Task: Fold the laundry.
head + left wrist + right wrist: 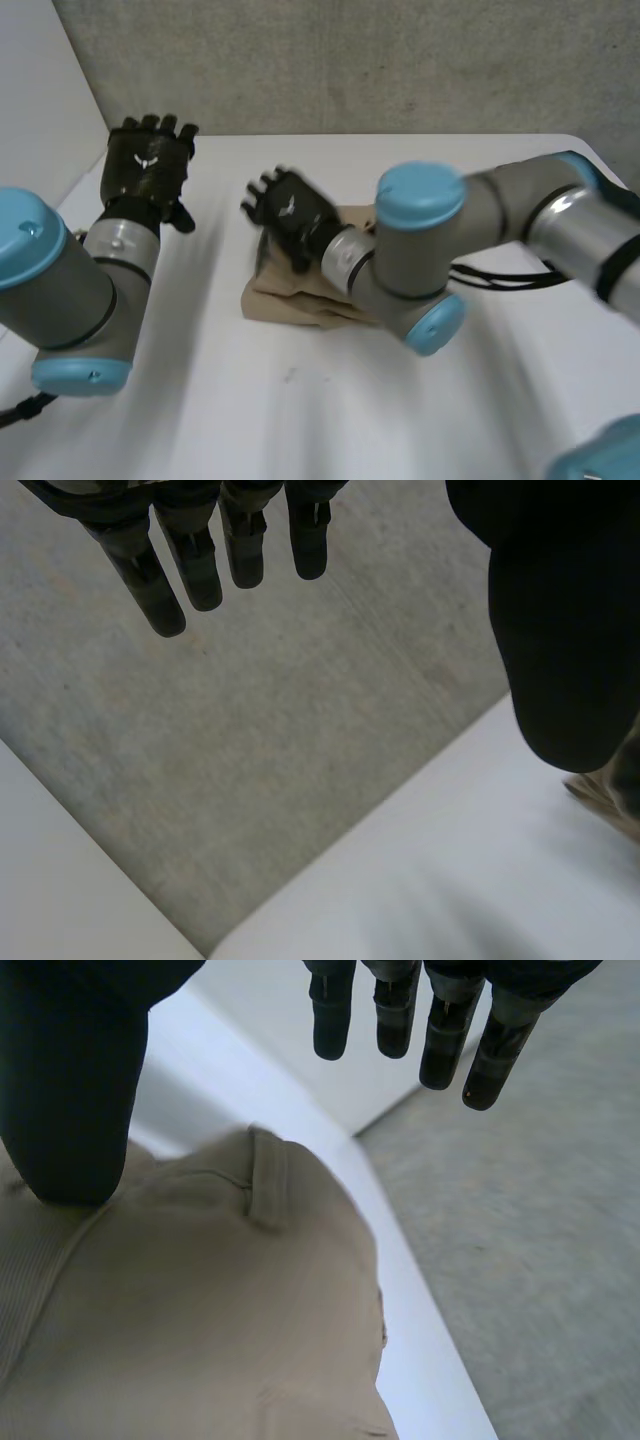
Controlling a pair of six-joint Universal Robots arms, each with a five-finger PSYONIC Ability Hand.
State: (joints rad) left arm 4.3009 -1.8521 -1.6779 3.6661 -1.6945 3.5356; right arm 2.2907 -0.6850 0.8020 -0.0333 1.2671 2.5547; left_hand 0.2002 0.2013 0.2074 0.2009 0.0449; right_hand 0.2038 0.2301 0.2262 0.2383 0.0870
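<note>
Well, R hand (290,215) open over tan garment (285,300); L hand (148,168) open.

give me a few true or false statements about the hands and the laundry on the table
1. The left hand is curled round the tan garment. False: the left hand is open with straight fingers, off to the side and apart from the tan garment.
2. The right hand is over the garment with its fingers straight. True.
3. The garment is spread flat across the whole white table. False: it lies as a small bunched heap near the middle of the white table.
4. A belt loop shows on the garment under the right hand. True.
</note>
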